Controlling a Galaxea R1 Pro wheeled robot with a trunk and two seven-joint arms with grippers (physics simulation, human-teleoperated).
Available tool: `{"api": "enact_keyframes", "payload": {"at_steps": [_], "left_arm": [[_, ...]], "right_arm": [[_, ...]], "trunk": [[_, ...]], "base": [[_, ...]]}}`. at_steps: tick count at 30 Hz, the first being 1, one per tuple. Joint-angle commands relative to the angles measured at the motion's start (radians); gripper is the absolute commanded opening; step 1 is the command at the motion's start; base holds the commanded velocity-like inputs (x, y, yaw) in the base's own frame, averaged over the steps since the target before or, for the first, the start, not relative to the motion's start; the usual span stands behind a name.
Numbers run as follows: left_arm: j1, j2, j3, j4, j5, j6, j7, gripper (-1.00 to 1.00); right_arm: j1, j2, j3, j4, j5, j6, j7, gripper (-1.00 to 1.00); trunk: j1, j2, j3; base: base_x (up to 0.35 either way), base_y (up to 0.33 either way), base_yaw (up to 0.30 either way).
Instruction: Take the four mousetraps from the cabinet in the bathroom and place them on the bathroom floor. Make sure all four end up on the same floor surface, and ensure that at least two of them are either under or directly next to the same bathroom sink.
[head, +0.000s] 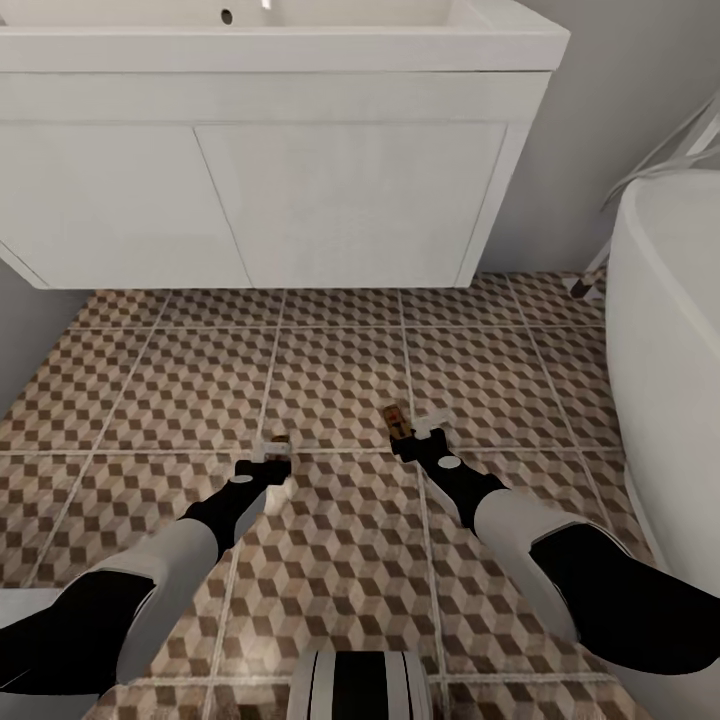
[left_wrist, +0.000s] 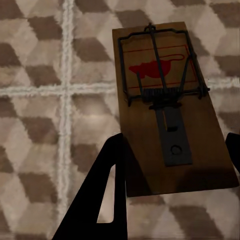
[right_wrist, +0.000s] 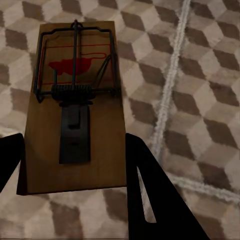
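Bathroom floor (head: 330, 380): cube-patterned tiles beneath both my arms, running ahead under the sink.
Sink (head: 280, 50): white basin on its white vanity (head: 260, 200), well ahead of both sets of fingers.
Bathtub (head: 665, 350): white, off beyond my right arm.
Left fingers (head: 272, 452): low over the floor, closed on the left mousetrap (left_wrist: 172, 107), its board between them.
Right fingers (head: 415, 436): low over the floor, clamping the right mousetrap (right_wrist: 75, 110), which pokes out ahead.
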Motion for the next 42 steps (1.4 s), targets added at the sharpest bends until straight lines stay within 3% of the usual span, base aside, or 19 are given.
{"api": "enact_keyframes", "payload": {"at_steps": [1,17,26,42], "left_arm": [[0.000,0.000,-0.009,-0.001,0.006,0.002,0.006,-1.00],[0.000,-0.001,-0.009,-0.008,0.004,-0.003,0.006,-1.00],[0.000,-0.001,-0.009,-0.023,0.003,-0.057,0.010,-1.00],[0.000,-0.006,-0.009,-0.099,0.004,-0.065,0.007,-1.00]], "right_arm": [[-0.001,0.000,0.008,0.001,-0.009,-0.003,-0.003,-1.00],[0.001,-0.001,0.008,0.001,-0.009,-0.005,-0.003,-1.00],[0.002,-0.002,0.008,0.001,-0.008,-0.006,-0.003,-1.00],[0.005,-0.006,0.008,0.001,-0.008,-0.008,-0.003,-1.00]], "trunk": [[0.000,-0.001,-0.006],[0.007,-0.004,-0.084],[0.007,-0.004,-0.085],[0.007,-0.004,-0.085]], "base": [[0.000,0.000,0.000],[0.000,0.000,0.000],[0.000,0.000,0.000],[0.000,0.000,0.000]]}}
